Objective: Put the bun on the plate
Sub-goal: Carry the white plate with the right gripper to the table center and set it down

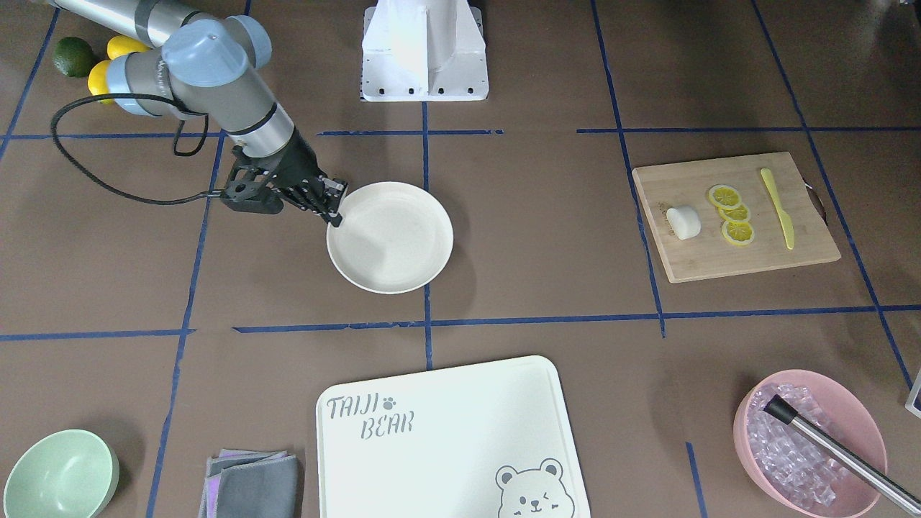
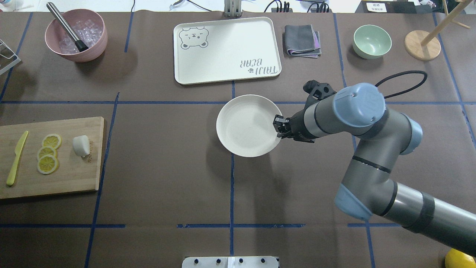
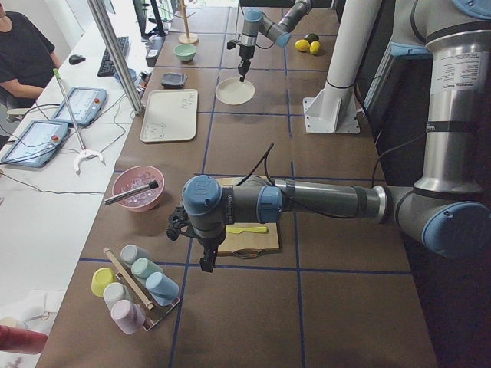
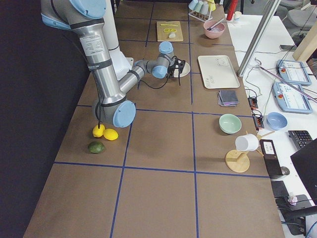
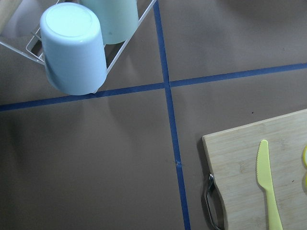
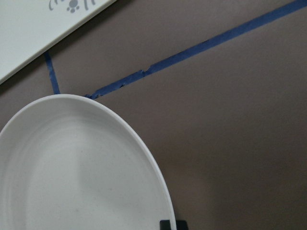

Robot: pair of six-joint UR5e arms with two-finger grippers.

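Note:
The bun (image 1: 683,221) (image 2: 81,145), a small white lump, lies on the wooden cutting board (image 1: 734,216) beside lemon slices (image 1: 734,214). The cream-white plate (image 1: 392,237) (image 2: 247,124) (image 6: 72,167) is held empty above the table's middle. My right gripper (image 1: 334,214) (image 2: 279,128) is at the plate's rim on the robot's right side, fingers closed on the rim. My left gripper (image 3: 206,265) hangs above the table just past the board's handle end, far from the bun. It shows only in the exterior left view, so I cannot tell its state.
A yellow knife (image 5: 266,182) lies on the board. An upturned cup rack (image 5: 72,48) stands beyond the board's end. A bear-print tray (image 2: 227,50), a folded cloth (image 2: 302,41), a mint-green bowl (image 2: 372,41) and a pink ice bowl (image 2: 76,35) line the far side.

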